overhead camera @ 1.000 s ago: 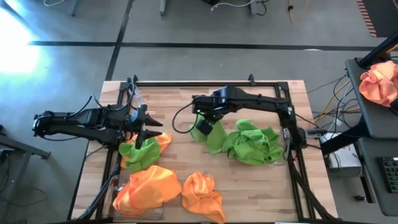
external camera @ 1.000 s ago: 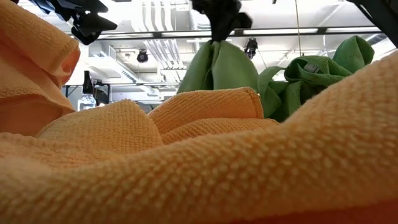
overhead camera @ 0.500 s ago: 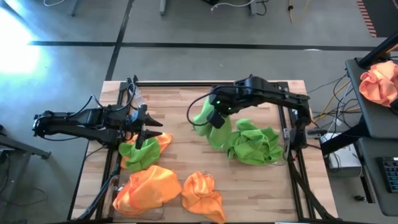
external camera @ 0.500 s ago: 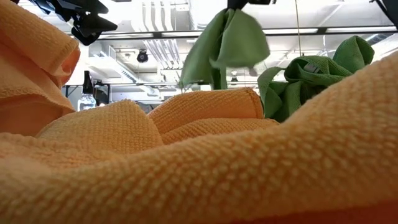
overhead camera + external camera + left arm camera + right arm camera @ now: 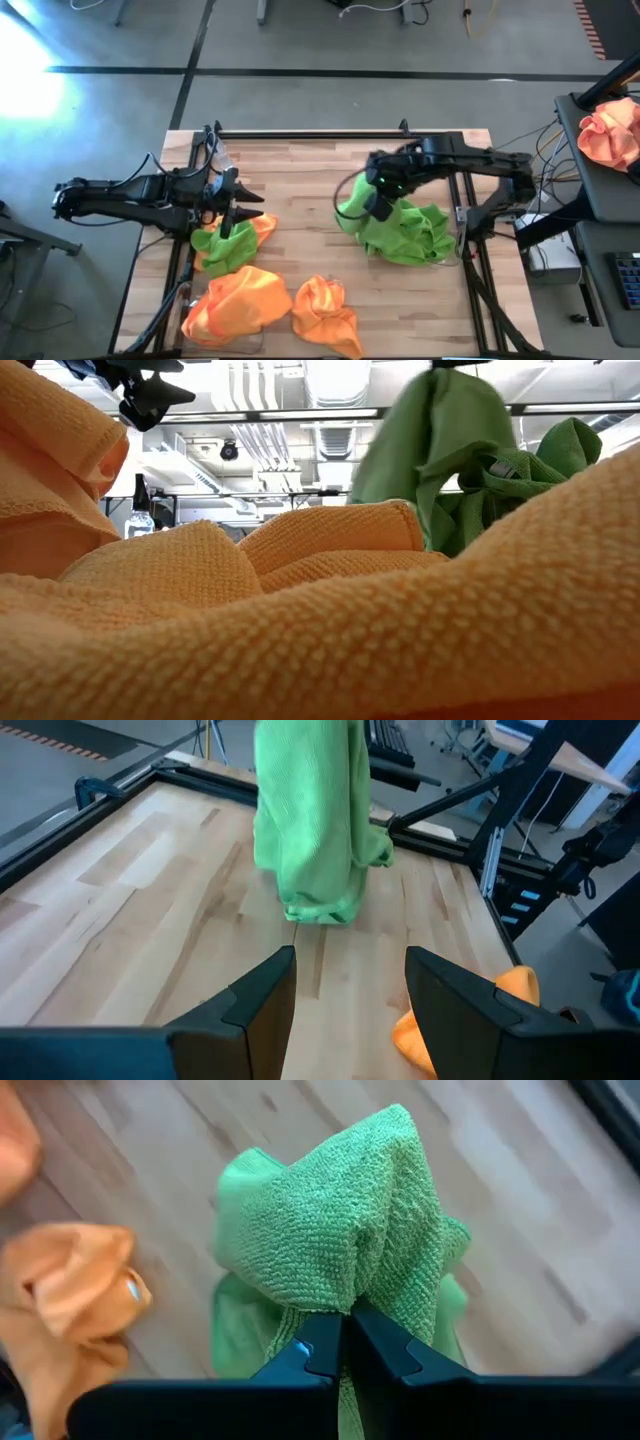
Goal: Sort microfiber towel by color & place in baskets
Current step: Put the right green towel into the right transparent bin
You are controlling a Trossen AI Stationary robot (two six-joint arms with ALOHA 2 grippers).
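My right gripper [image 5: 376, 204] is shut on a lime green towel [image 5: 354, 206], which hangs beside the left edge of a heap of green towels [image 5: 412, 236] at the table's right. The hanging towel also shows in the low view [image 5: 440, 440] and the left wrist view [image 5: 315, 820]. My left gripper [image 5: 240, 214] stands open and empty [image 5: 350, 995] over a green towel [image 5: 222, 246] lying on an orange one [image 5: 262, 228]. Two more orange towels [image 5: 236, 306] [image 5: 326, 314] lie near the front edge. I cannot make out any baskets under the heaps. My right gripper pinches a bunched fold at the top of the green towel [image 5: 352, 1292] between its two fingers, with several layers gathered there. The fingers come from above and point steeply down. The towel hangs slack below them, and its lower hem [image 5: 318, 910] is clear of the wooden table.
An orange towel [image 5: 320, 620] fills the front of the low view. A black frame [image 5: 330, 134] runs around the table. The table's far middle [image 5: 300, 170] is bare wood. A peach cloth [image 5: 610, 130] lies on a side stand off the table's right.
My right gripper has carried the green towel from the table's middle toward the right edge and a little upward, up to the green heap. The towel stays hanging below the shut fingers and swings with the move.
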